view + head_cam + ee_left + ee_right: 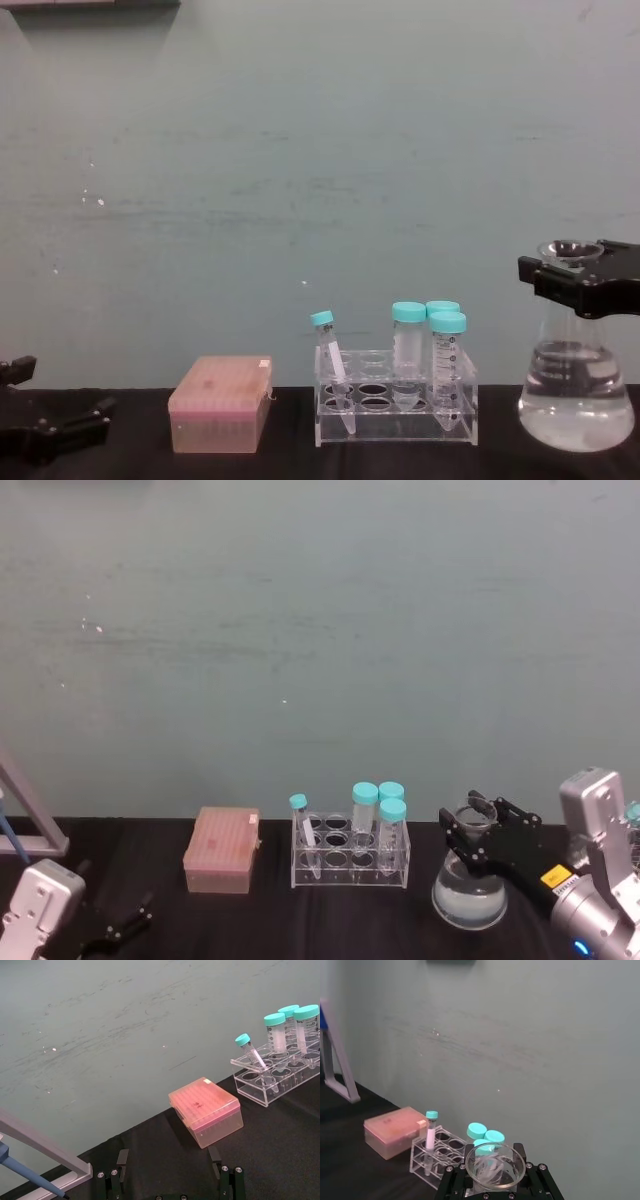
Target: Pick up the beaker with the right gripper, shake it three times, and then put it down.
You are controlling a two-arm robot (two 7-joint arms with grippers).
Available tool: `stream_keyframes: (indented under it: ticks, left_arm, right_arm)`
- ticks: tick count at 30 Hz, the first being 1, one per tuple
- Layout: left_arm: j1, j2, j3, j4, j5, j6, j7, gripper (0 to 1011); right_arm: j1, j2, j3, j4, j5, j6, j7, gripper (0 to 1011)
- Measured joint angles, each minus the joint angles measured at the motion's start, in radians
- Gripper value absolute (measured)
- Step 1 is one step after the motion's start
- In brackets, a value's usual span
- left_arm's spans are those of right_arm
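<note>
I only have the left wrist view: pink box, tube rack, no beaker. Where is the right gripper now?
Observer: The right gripper is around the neck of the beaker, just to the right of the tube rack.
Operator: Is the beaker lifted yet?
Observer: It seems so. In the chest view its base sits about level with the rack's base, but it looks as if it is held a little above the black surface.

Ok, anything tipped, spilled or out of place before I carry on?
Only the thin tube at the rack's left end leans; the three fatter tubes stand upright. No spill shows. The beaker is upright, the right gripper around its neck. The left gripper sits parked at the table's left.
</note>
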Motion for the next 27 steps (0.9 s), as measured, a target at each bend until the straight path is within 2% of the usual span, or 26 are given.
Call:
stream_keyframes:
  ticks: [4,5,7,10,13,27]
  left_arm:
    - [0.000,0.000,0.000,0.000,0.000,0.000,0.000,1000]
    - [0.000,0.000,0.000,0.000,0.000,0.000,0.000,1000]
    - [0.000,0.000,0.000,0.000,0.000,0.000,0.000,1000]
    - [0.000,0.000,0.000,0.000,0.000,0.000,0.000,1000]
    - [0.000,0.000,0.000,0.000,0.000,0.000,0.000,1000]
    - [0.000,0.000,0.000,0.000,0.000,0.000,0.000,1000]
  right_arm:
    - [-0.010,-0.012,0.015,-0.013,0.053,0.063,0.008,478]
    - [-0.010,-0.012,0.015,-0.013,0.053,0.063,0.008,478]
    - [-0.014,-0.019,0.023,-0.016,0.097,0.105,0.018,478]
    - [-0.014,-0.022,0.026,-0.014,0.135,0.140,0.025,478]
    - [-0.013,-0.021,0.024,-0.010,0.154,0.158,0.026,478]
    - [-0.013,-0.021,0.024,-0.009,0.153,0.158,0.027,478]
